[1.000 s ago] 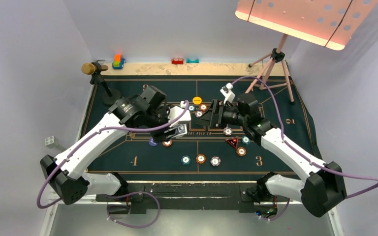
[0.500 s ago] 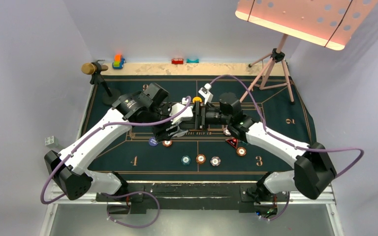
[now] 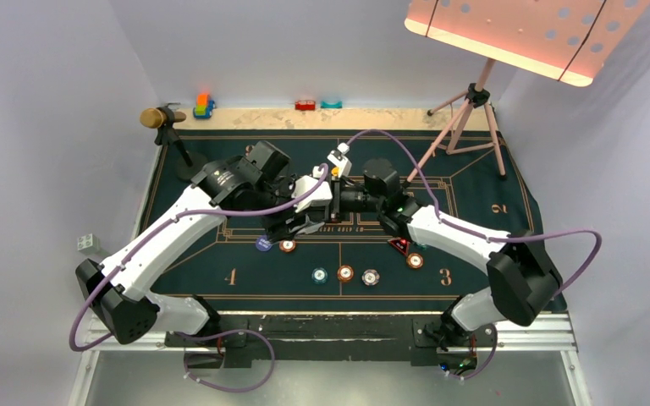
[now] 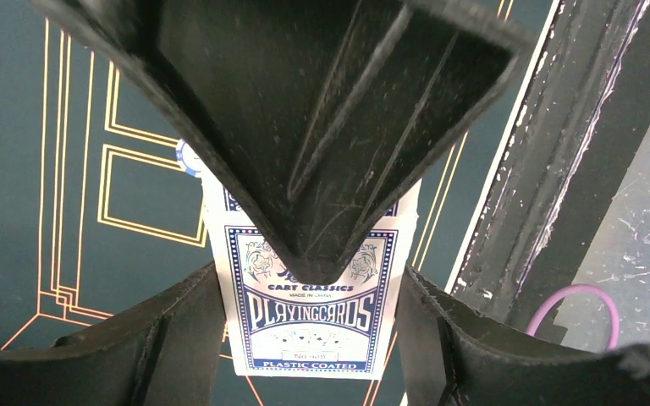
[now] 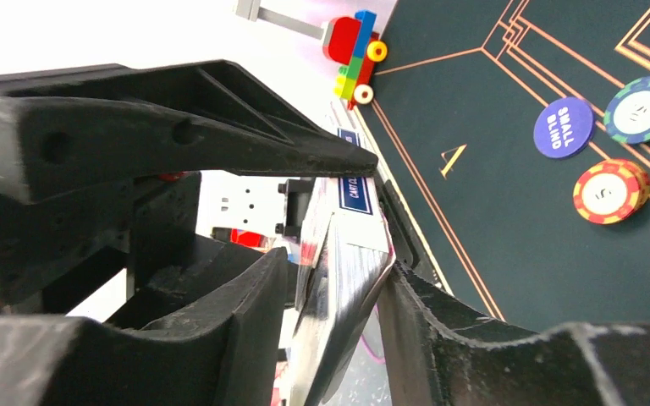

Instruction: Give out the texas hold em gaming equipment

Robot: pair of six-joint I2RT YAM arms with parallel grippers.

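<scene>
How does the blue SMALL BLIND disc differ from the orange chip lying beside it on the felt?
The SMALL BLIND disc is plain dark blue with white lettering; the orange chip has a yellow-striped rim and a pale centre. The disc looks thin, while the chip looks thicker. Both are round and lie flat on the dark felt.

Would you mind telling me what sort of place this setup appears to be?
Probably a lab or studio corner staged as a poker table: a dark green card mat, poker chips and a pink music stand.
</scene>
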